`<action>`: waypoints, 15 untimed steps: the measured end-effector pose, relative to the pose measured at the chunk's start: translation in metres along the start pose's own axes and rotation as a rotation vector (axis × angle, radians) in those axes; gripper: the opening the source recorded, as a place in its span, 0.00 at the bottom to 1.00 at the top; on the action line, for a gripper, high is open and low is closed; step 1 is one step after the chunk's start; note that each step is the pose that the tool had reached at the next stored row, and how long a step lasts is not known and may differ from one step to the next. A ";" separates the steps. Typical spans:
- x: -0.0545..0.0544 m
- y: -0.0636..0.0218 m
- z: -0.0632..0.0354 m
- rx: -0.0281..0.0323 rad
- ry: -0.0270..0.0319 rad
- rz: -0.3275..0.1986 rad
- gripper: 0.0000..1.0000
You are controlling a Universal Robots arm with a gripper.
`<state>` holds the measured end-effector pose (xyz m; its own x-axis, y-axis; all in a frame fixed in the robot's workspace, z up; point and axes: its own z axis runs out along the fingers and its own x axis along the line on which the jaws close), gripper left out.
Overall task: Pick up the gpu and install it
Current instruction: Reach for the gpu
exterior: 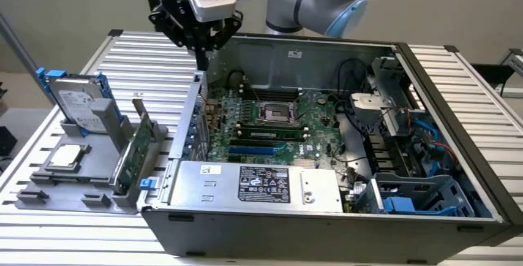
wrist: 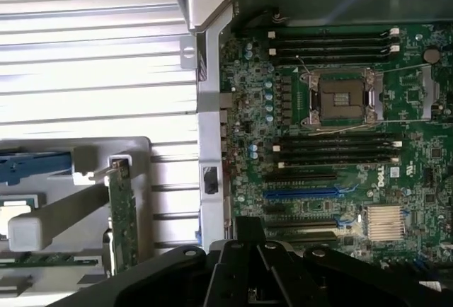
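Observation:
The gpu [exterior: 136, 148] is a thin green card with a silver end bracket. It stands on edge in a slot of the grey holder tray [exterior: 49, 189], at the exterior view's left, beside the open computer case. The wrist view shows the gpu [wrist: 124, 215] edge-on in that holder. My gripper [exterior: 203, 46] hangs shut and empty above the case's rear left corner, well away from the card. Its black fingers [wrist: 249, 230] are closed together by the top of the case's left wall.
The open case wall [exterior: 445, 79] surrounds the motherboard [exterior: 270, 125], which has a blue slot [wrist: 301, 195] and an empty CPU socket [wrist: 342, 97]. A power supply [exterior: 253, 186] fills the front. A hard drive with blue rails [exterior: 78, 103] and a square CPU chip [exterior: 65, 157] share the holder.

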<state>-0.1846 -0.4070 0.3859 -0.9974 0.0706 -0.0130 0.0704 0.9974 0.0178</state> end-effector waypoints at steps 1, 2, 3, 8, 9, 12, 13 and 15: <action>0.004 -0.0009 0.0006 0.0004 0.0000 0.000 0.11; 0.009 -0.0017 0.0012 0.0008 -0.0001 0.000 0.11; 0.013 -0.0026 0.0017 0.0014 -0.0001 0.000 0.11; 0.035 -0.0070 0.0050 0.0036 0.0000 0.000 0.11; 0.040 -0.0079 0.0058 0.0042 0.0001 0.000 0.11; 0.052 -0.0104 0.0082 0.0056 0.0006 0.000 0.11; 0.056 -0.0113 0.0089 0.0066 0.0009 0.000 0.11; 0.062 -0.0130 0.0102 0.0086 0.0019 0.000 0.11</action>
<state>-0.2475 -0.4155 0.3746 -0.9975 0.0705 -0.0111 0.0704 0.9975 0.0092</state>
